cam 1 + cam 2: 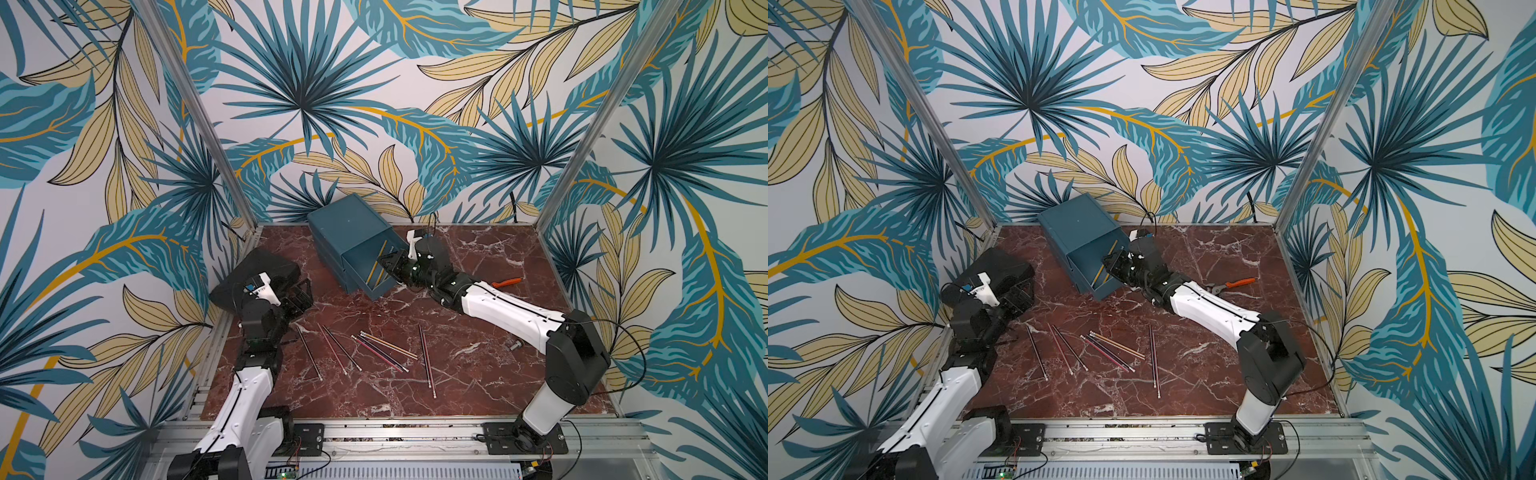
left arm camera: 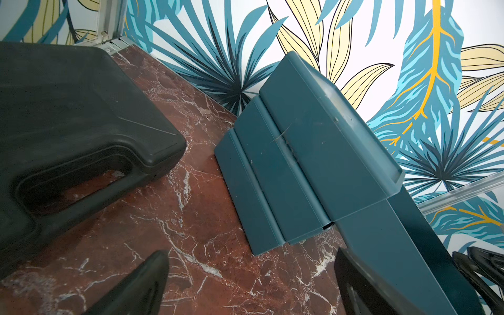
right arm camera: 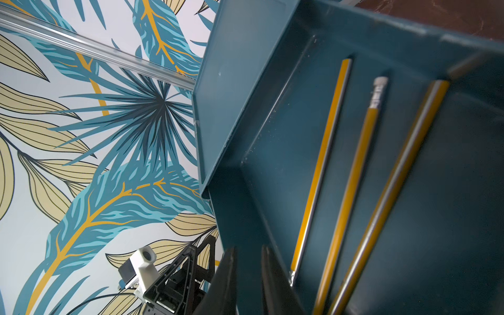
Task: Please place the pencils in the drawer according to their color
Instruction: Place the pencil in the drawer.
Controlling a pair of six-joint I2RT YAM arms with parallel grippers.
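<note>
Teal drawer (image 1: 353, 232) chest at the back of a marble bench (image 1: 490, 390), its top tray pulled out, with three yellow pencils (image 3: 346, 191) lying inside. The right claw (image 3: 248, 275) sits at the tray's open end, jaws slightly apart and holding nothing. The left claw (image 2: 251, 286) hovers near the drawer, jaws wide apart. More pencils (image 1: 380, 353), red, black and yellow, lie loose in front of the drawer. They look light, stiff, smooth and apt to roll, so a mid-shaft pinch seems safest.

Drawer (image 1: 386, 286) pulled out, yellow pencils (image 1: 376, 264) inside; other pencils (image 1: 380, 352) scattered on table (image 1: 478, 374).
</note>
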